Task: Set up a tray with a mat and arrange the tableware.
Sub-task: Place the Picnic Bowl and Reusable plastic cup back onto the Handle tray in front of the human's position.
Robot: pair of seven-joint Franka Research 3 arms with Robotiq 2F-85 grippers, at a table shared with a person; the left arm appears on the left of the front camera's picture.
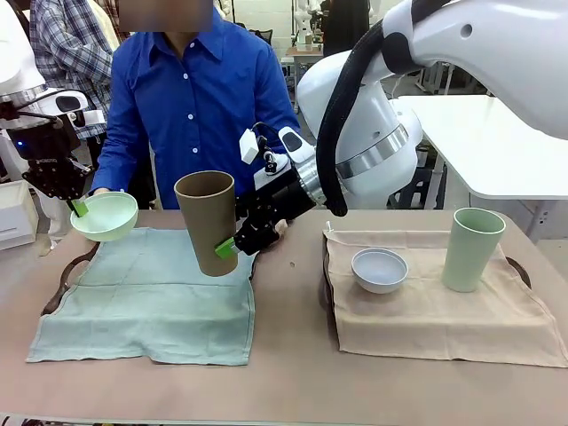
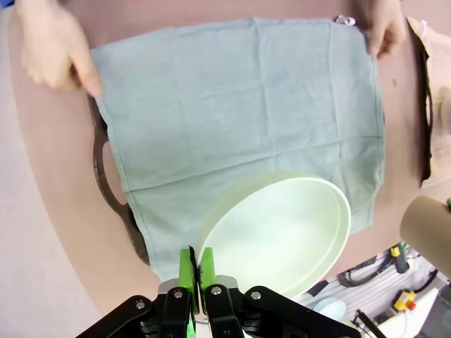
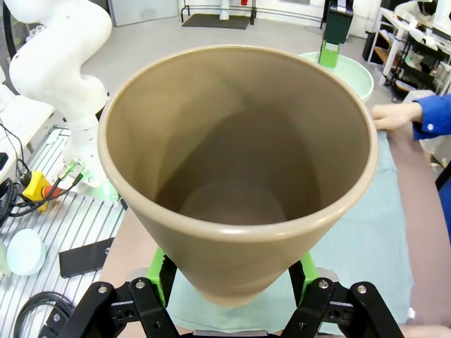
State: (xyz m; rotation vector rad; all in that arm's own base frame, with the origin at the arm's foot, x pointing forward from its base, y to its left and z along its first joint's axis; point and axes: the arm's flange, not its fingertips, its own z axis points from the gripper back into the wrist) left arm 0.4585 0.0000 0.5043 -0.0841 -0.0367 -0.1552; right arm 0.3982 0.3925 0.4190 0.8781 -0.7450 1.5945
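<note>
My left gripper [image 1: 76,207] is shut on the rim of the mint green bowl [image 1: 106,216], holding it above the near left part of the green mat [image 1: 151,297]. In the left wrist view the bowl [image 2: 282,232] hangs tilted over the mat [image 2: 239,105], which covers a dark tray [image 2: 104,172]. My right gripper [image 1: 227,245] is shut on the tan-brown cup [image 1: 206,222], which hangs tilted over the mat's far right part. The cup [image 3: 236,169] sits between green pads [image 3: 161,273]. The white bowl [image 1: 380,270] and pale green cup [image 1: 473,249] stand on a beige mat [image 1: 435,315].
A person in a blue shirt [image 1: 195,98] stands at the far side. The person's hands [image 2: 56,53] hold the green mat's far corners. The beige mat lies on a second tray [image 1: 517,266] to the right. Bare brown table [image 1: 284,390] runs along the near edge.
</note>
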